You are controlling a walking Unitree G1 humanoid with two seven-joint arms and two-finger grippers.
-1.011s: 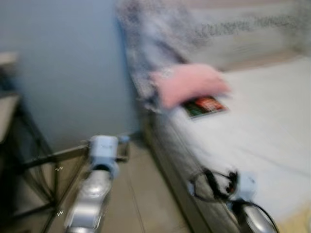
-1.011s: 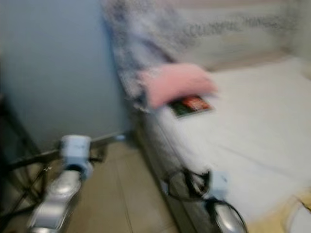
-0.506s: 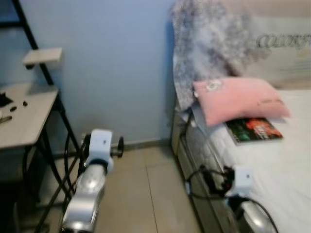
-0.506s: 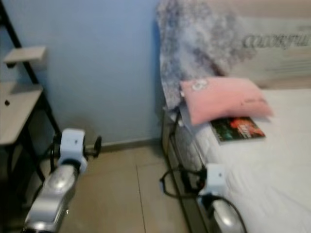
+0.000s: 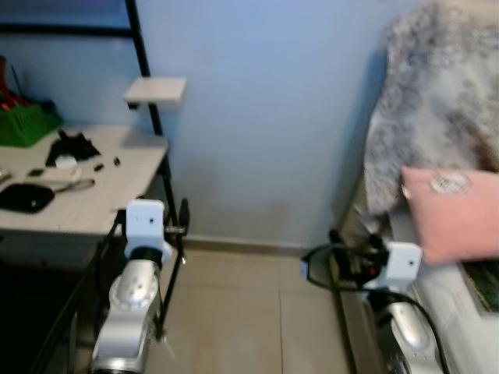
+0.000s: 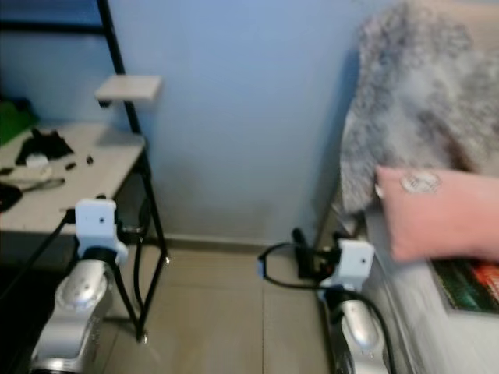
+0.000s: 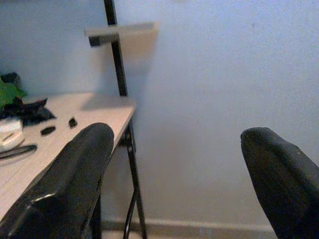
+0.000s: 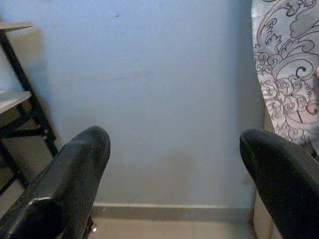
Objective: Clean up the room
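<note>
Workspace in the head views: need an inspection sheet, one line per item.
Surface: light desk on a black frame at the robot's left; tiled floor ahead.
Job's things: small dark bits, a black flat object and a green basket on the desk.
Clutter: pink pillow on the bed, lying partly over a book.
Grippers: left hand open, empty, beside the desk; right hand open, empty, facing the wall.
Cables: black cable looping by the right wrist.
Surroundings: blue wall, patterned blanket draped at the bed's head, small shelf.
</note>
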